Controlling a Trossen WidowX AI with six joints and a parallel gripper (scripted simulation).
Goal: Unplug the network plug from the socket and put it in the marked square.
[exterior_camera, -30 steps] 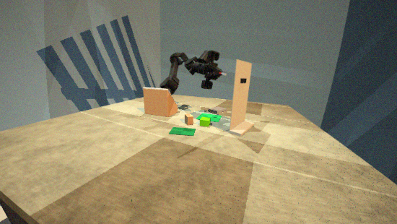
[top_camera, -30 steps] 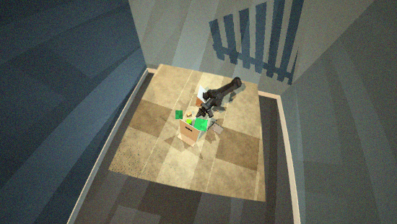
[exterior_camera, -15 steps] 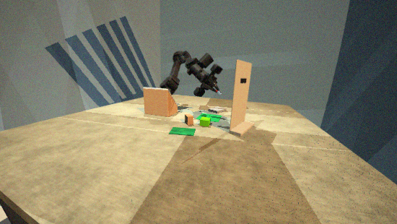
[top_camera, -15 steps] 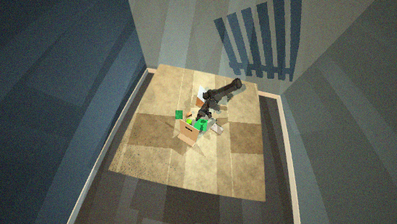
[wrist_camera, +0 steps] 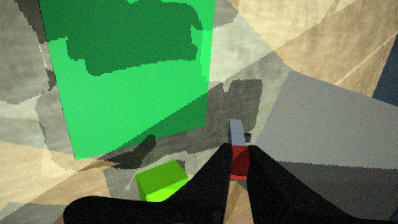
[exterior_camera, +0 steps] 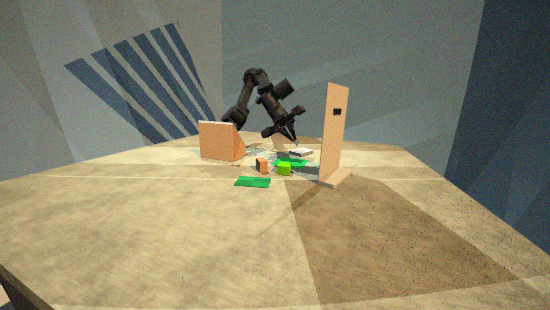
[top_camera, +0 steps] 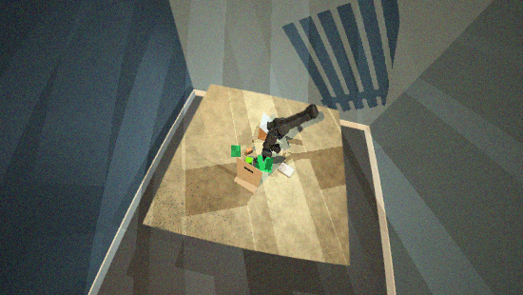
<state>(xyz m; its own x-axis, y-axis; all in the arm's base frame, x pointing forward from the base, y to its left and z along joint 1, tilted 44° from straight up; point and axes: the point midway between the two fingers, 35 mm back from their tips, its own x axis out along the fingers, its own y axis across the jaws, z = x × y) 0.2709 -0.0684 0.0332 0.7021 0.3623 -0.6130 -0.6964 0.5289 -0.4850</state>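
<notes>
Claw [top_camera: 265, 159] [exterior_camera: 295, 142] [wrist_camera: 238, 151] pointing down over the larger green square [top_camera: 264, 164] [exterior_camera: 291, 162] [wrist_camera: 135, 85] in the top view, near the upright panel [top_camera: 249, 172] [exterior_camera: 332, 132] [wrist_camera: 335, 120]. Outside view: it hangs above the counter [top_camera: 285, 214] [exterior_camera: 175, 240] [wrist_camera: 320, 40], clear of the panel. Wrist view: its fingers are clamped on the red-and-grey plug [wrist_camera: 239, 162], out of the socket, with a lime block [exterior_camera: 284, 168] [wrist_camera: 161, 181] below.

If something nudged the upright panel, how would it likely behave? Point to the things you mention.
The panel [top_camera: 249, 172] [exterior_camera: 333, 135] would probably tip rather than slide if pushed high up, since it stands tall and thin on a low foot. It looks stiff, its face being flat and straight. A push near the foot [top_camera: 247, 185] [exterior_camera: 336, 178] might just shift it, unless it is fixed down, which I cannot tell.
</notes>
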